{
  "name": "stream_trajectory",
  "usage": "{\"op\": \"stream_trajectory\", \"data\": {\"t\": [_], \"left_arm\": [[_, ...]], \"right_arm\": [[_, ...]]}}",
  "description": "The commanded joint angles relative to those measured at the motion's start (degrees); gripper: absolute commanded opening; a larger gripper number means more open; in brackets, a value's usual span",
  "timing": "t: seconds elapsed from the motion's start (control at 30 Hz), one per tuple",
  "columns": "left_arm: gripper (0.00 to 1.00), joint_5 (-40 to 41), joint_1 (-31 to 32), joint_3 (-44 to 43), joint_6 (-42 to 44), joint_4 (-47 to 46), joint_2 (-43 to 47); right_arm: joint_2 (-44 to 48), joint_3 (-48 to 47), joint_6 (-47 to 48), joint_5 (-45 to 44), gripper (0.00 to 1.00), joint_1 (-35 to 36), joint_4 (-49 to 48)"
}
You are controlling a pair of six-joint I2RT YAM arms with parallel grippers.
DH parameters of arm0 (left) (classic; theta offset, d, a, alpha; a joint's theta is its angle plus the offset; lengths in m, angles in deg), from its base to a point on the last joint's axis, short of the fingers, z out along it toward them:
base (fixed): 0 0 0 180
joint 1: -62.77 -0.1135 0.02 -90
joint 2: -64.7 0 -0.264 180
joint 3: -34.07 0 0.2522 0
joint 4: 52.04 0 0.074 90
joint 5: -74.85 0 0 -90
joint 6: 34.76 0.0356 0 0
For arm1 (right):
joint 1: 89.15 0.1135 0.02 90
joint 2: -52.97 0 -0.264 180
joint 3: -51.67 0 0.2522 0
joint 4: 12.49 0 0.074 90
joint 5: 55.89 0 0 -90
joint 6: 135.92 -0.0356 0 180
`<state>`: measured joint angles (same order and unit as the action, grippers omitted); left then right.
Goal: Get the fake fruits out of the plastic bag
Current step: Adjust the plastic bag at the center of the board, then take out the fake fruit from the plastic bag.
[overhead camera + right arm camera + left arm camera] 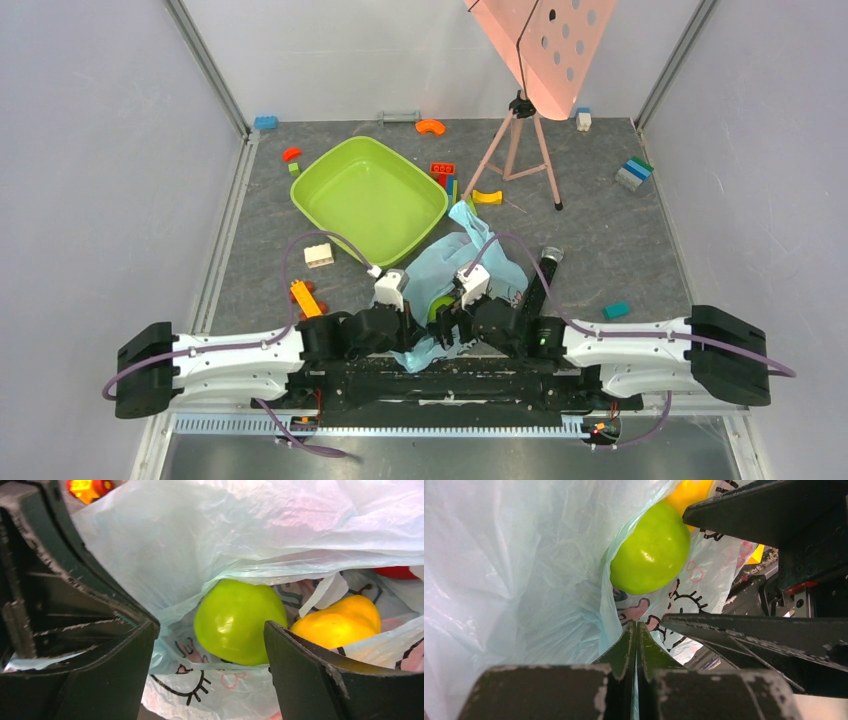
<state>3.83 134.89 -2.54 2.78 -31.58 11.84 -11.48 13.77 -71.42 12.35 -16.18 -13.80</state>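
Note:
The light-blue printed plastic bag (470,258) lies crumpled between both wrists at the near edge of the table. My left gripper (636,630) is shut on a thin fold of the plastic bag (514,580) beside its mouth. Inside the mouth sits a green apple (235,620), with a yellow fruit (340,620) to its right and a sliver of red fruit (397,571) behind. My right gripper (209,627) is open at the mouth, its fingers on either side of the apple's near face and apart from it. The apple (651,550) also shows in the left wrist view.
A lime-green tub (370,195) stands behind the bag. A pink tripod stand (520,150) rises at the back right. Toy blocks are scattered around: orange (305,298), cream (319,255), teal (616,310). A black cylinder (545,275) lies just right of the bag.

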Motion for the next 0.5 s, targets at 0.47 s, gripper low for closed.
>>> {"op": "stream_trajectory", "data": {"t": [0.47], "left_arm": [[0.02, 5.16, 1.05, 6.21, -2.54, -2.31, 2.96]], "right_arm": [[-13.24, -8.31, -2.64, -9.44, 0.92, -2.71, 6.39]]}}
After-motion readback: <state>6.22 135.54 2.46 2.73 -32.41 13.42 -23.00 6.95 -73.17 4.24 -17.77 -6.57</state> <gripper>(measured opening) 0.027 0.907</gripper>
